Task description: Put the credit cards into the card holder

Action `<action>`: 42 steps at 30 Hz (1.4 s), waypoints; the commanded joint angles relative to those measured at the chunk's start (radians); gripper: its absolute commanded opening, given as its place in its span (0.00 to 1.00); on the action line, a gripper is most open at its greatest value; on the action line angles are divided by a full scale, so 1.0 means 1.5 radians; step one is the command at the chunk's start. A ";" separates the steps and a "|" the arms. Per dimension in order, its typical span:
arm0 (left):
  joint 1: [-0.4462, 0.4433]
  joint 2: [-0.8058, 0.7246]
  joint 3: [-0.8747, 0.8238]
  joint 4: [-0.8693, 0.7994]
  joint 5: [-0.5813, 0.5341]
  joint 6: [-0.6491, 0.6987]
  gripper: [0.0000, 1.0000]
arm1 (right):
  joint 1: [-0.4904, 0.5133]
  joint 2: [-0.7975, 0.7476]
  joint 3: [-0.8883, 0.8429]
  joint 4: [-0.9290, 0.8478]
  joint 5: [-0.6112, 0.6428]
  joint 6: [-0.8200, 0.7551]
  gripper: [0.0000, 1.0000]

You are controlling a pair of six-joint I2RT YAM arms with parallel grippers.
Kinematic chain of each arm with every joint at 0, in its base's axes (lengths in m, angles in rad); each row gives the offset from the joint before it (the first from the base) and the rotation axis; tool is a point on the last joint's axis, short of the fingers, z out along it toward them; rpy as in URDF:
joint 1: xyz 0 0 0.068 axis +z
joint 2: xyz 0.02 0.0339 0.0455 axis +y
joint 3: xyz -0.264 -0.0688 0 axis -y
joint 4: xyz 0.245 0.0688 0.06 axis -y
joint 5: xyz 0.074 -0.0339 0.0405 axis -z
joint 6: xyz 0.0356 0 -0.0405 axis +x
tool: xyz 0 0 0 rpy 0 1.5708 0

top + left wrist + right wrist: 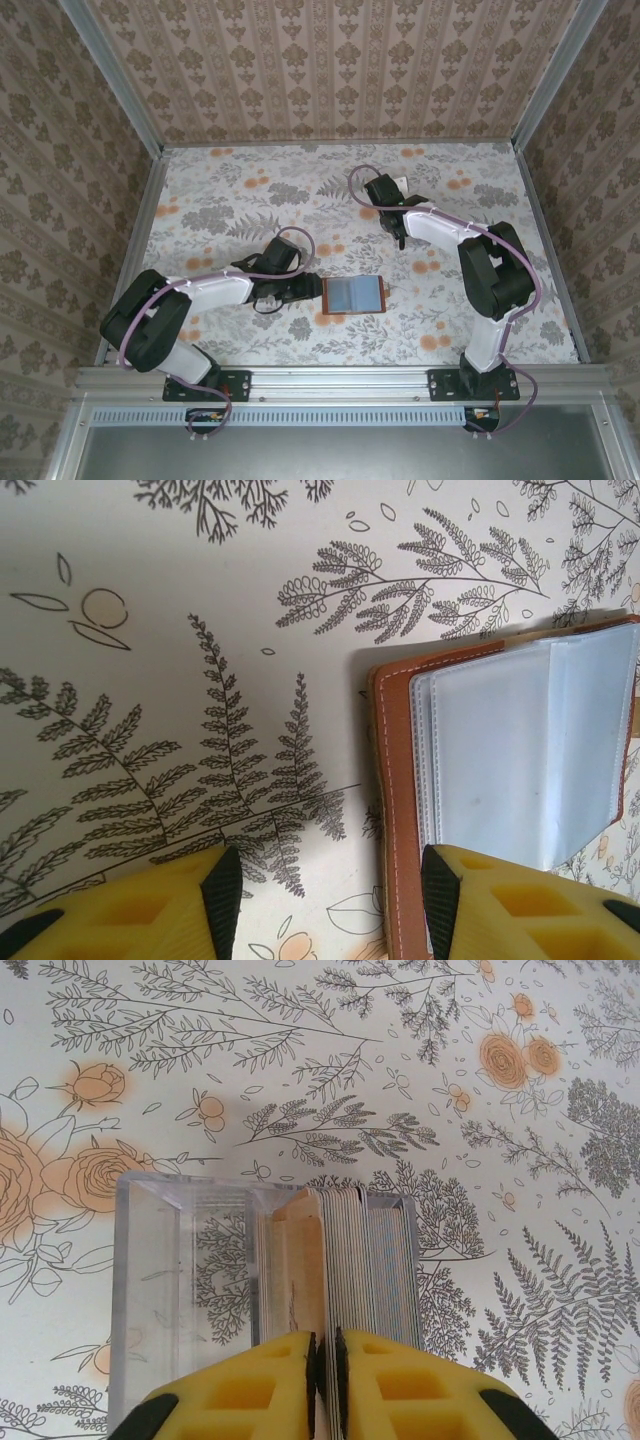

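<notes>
Reddish-brown leather first: the bifold card holder lies open and flat on the floral-printed tabletop. It sits just toward six o'clock of the table's centre, with its clear sleeve pockets facing up.

My left gripper is at the holder's nine o'clock edge. On the left wrist camera the jaws are spread wide. One yellow finger is over bare table. The other is over the stitched brown border of the card holder, though I cannot tell whether it presses down. Nothing sits between the jaws of the left gripper.

Over at one o'clock from the holder, well apart from it, my right gripper is at the clear transparent plastic tray.

The right wrist camera gives me the close look. The thin light-blue plastic credit cards stand on edge in a tight stack against the three o'clock wall of the tray. A tan divider sits just at their nine o'clock side, and the rest of the tray is see-through down to the pattern beneath.

The right gripper has its yellow fingers pressed almost together. They are pinching the top edge of the card at the stack's nine o'clock end.
</notes>
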 commanded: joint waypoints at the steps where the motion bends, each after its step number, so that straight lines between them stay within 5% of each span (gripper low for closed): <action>1: -0.004 -0.018 0.003 -0.010 -0.002 0.019 0.54 | 0.004 -0.009 0.021 -0.030 0.039 -0.012 0.17; 10: -0.004 -0.015 -0.004 -0.016 0.000 0.020 0.54 | 0.010 -0.013 0.021 -0.030 0.026 -0.018 0.00; 42: -0.004 0.003 0.013 0.002 0.033 0.022 0.49 | -0.022 -0.174 0.056 -0.162 -0.150 0.301 0.00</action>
